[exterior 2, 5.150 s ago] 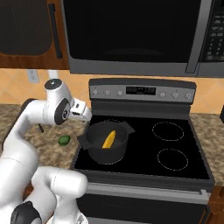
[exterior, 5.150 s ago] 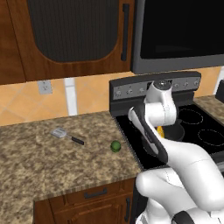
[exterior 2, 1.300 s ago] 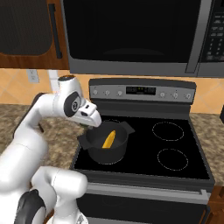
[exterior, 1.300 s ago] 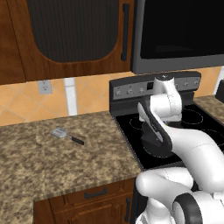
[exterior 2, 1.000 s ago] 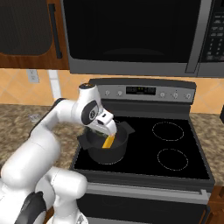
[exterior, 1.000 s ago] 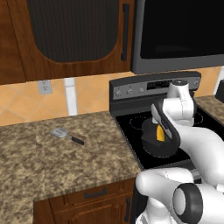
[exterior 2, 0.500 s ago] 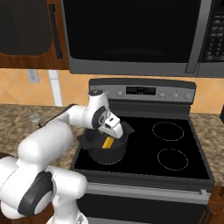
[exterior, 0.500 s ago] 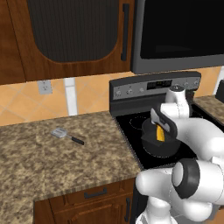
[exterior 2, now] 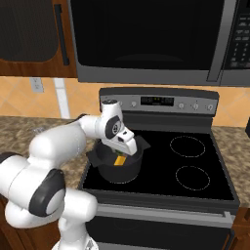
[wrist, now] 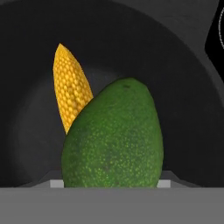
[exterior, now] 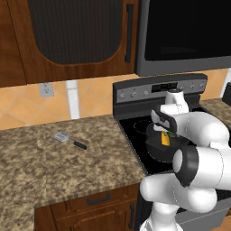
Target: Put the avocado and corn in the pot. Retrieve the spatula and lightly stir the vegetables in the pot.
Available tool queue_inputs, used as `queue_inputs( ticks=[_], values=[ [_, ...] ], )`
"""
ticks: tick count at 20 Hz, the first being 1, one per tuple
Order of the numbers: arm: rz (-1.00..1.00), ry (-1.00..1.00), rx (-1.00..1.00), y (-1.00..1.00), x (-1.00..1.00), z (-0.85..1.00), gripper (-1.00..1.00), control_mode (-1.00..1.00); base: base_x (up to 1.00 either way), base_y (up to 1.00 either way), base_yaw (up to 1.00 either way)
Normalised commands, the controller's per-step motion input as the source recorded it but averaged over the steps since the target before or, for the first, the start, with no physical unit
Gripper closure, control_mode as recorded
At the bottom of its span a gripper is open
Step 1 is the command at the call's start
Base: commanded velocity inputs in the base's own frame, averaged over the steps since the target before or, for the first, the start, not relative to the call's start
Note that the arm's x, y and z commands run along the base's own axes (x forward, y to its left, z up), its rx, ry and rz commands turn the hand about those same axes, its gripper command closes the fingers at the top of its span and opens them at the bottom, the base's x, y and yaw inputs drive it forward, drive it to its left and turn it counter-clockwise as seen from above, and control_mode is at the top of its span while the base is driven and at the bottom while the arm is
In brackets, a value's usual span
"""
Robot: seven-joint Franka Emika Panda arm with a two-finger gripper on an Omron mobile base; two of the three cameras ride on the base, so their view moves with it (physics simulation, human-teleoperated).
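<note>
- Now the gripper [exterior 2: 120, 153] is hanging just over the pot [exterior 2: 118, 166], apparently pinching the avocado [wrist: 114, 139]; its grip is hidden.
- Beneath it, the corn [wrist: 70, 92] is lying inside.
- Far left on the counter [exterior: 45, 158], the spatula [exterior: 68, 140] is waiting, handle pointing right.

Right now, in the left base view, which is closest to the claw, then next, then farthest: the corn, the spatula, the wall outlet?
1. corn: in the pot, right under the claw.
2. spatula: far left on the counter.
3. wall outlet: farther left, up on the wall.

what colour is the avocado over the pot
Dark green with fine lighter-green speckles; the avocado shows best in the hand view.
</note>
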Motion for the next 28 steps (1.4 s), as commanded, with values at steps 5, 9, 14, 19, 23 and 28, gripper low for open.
queue_inputs(
  ticks=[5, 9, 14, 19, 23, 28],
  values=[
    [0.0, 0.01, 0.0, 0.09, 0.0, -0.21, 1.0, -1.0, 0.0, 0.0, 0.0],
    [0.0, 0.0, 0.0, 0.15, 0.0, -0.28, 1.0, -1.0, 0.0, 0.0, 0.0],
    [0.0, 0.0, 0.0, 0.1, 0.0, -0.27, 1.0, -1.0, 0.0, 0.0, 0.0],
    [0.0, 0.0, 0.0, 0.03, 0.0, -0.01, -1.0, -1.0, 0.0, 0.0, 0.0],
    [0.0, -0.14, 0.0, 0.04, -0.03, 0.21, -1.0, -1.0, 0.0, 0.0, 0.0],
    [0.01, -0.2, 0.0, 0.01, -0.32, 0.83, -1.0, -1.0, 0.0, 0.0, 0.0]
  ],
)
